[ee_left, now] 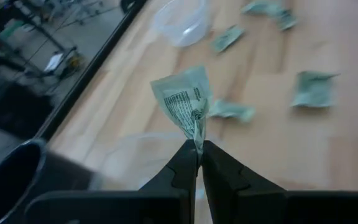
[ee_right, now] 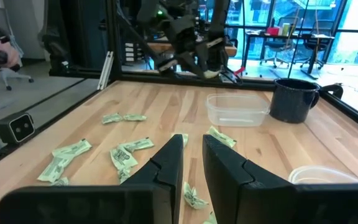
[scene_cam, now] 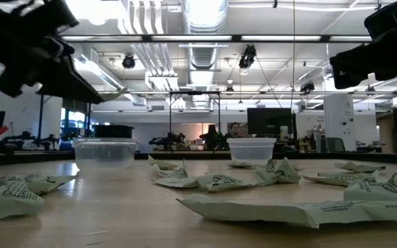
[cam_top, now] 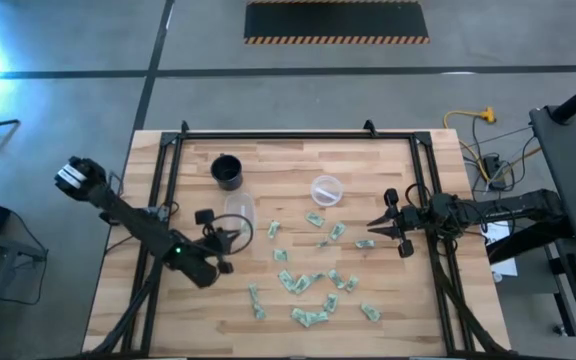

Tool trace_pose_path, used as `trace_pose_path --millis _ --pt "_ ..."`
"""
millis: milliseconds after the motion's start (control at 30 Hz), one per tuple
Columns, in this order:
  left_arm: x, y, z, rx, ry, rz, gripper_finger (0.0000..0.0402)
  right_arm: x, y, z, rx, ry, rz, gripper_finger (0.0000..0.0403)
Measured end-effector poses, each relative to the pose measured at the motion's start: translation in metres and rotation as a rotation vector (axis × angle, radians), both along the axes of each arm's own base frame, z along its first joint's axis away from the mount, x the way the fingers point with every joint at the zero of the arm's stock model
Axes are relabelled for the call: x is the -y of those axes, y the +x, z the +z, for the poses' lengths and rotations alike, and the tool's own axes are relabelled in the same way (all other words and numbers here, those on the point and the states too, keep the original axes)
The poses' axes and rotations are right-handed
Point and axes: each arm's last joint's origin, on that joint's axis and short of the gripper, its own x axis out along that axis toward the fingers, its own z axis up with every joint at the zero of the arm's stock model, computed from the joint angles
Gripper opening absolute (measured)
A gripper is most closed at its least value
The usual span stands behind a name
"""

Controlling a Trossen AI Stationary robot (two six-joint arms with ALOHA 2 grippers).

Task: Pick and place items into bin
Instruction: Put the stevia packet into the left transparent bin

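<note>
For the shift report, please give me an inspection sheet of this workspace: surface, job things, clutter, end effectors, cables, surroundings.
Surface: wooden table, black frame around it.
Job things: many wrappers lie scattered on the table; two clear tubs, one by the left arm.
Clutter: black cup.
End effectors: left end effector shut on one wrapper, raised beside the near tub; right end effector hangs over the wrappers, holding nothing.
Cables: yellow cable on the floor beyond the table.
Surroundings: striped mat; workshop behind.
</note>
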Motion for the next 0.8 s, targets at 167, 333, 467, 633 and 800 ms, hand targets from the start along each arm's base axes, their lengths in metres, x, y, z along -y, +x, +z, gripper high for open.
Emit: trace_pose_path --millis 167,333,467,633,800 --pt "-0.022 0.000 0.002 -0.088 -0.064 0.041 0.0006 0.000 0.000 0.000 0.000 0.000 0.000 0.0052" --pt "-0.035 0.004 0.002 -0.123 -0.076 0.059 0.0006 0.000 0.000 0.000 0.001 0.000 -0.001 0.0052" --pt "-0.040 0.008 0.000 -0.159 -0.087 0.053 0.0006 0.000 0.000 0.000 0.001 0.000 0.000 0.0052" --pt "-0.045 0.010 -0.005 -0.194 -0.106 0.061 0.0006 0.000 0.000 0.000 0.000 0.000 0.000 0.0052" --pt "-0.045 0.012 -0.003 -0.204 -0.085 0.041 0.0011 0.000 0.000 0.000 0.000 0.000 0.000 0.0052"
